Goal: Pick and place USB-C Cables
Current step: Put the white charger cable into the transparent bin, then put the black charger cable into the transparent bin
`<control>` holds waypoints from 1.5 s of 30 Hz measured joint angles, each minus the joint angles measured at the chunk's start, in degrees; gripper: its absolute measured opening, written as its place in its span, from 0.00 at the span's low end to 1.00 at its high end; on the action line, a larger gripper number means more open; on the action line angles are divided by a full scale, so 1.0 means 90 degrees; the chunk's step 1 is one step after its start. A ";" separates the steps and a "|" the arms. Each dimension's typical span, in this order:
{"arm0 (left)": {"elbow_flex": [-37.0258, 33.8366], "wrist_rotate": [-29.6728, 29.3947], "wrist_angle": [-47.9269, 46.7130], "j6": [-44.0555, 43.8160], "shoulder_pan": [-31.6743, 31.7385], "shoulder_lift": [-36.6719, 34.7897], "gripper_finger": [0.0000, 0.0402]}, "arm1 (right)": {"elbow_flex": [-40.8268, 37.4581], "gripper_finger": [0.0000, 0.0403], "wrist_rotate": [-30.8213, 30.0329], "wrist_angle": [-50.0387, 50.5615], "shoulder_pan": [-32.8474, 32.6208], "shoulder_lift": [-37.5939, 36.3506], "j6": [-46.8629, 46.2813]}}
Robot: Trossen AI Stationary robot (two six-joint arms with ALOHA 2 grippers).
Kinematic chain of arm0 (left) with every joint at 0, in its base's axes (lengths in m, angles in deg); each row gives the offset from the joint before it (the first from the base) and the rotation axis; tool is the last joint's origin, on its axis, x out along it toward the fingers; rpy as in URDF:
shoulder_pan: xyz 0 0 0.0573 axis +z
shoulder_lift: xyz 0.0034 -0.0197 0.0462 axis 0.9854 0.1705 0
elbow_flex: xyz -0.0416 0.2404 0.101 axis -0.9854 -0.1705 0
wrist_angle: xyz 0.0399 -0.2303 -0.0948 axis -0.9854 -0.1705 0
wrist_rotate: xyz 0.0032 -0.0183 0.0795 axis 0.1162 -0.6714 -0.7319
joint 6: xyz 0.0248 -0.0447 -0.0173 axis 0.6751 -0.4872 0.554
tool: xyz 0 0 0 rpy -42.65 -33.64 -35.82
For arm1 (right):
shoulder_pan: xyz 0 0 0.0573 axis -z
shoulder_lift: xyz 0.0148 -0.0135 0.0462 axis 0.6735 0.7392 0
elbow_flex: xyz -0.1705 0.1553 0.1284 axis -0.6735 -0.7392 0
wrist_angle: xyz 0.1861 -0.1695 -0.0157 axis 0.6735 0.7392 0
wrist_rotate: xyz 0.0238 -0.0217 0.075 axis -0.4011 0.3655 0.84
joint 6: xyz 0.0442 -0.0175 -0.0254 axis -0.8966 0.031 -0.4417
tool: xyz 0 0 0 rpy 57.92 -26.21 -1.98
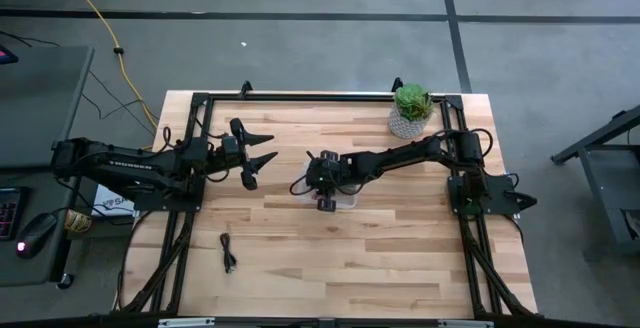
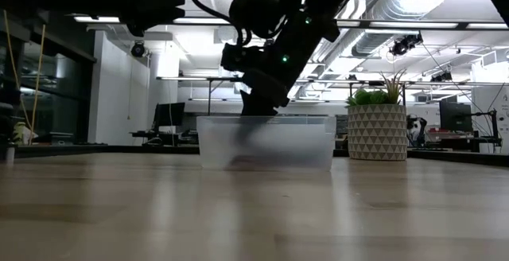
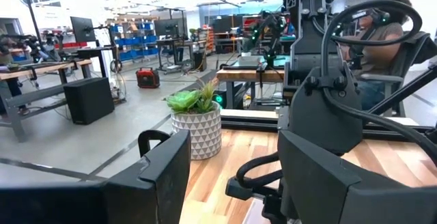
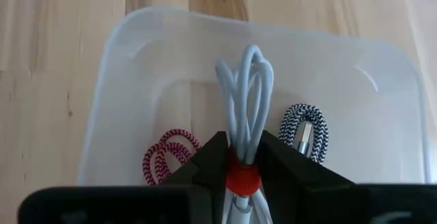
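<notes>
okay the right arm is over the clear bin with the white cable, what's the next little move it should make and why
Probably finish opening the right gripper so the white cable drops. The fingers are around its red tie, and its loops hang over the clear bin, between the dark red cable and the black-and-white one already inside. One black cable still lies on the table.

— What is seen on the wooden table [image 1: 380, 258]?
— A potted plant [image 1: 411, 108] in a patterned white pot is set near the far right corner.
— And off the table?
— A yellow cord [image 1: 100, 23] is laid across the grey floor.
</notes>
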 joint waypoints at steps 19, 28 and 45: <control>0.0000 0.0000 -0.0002 0.0015 0.0000 0.0002 0.50 | -0.0002 0.47 0.0314 -0.0106 0.0002 -0.0005 0.0041; 0.0000 0.0000 -0.0005 0.0015 0.0000 0.0002 0.50 | 0.0000 0.57 -0.0317 0.0842 0.0007 -0.0490 0.0236; 0.0000 0.0000 -0.0199 0.0015 0.0000 0.0001 0.50 | -0.0977 0.58 0.0442 -0.0228 -0.0110 -0.1729 0.1180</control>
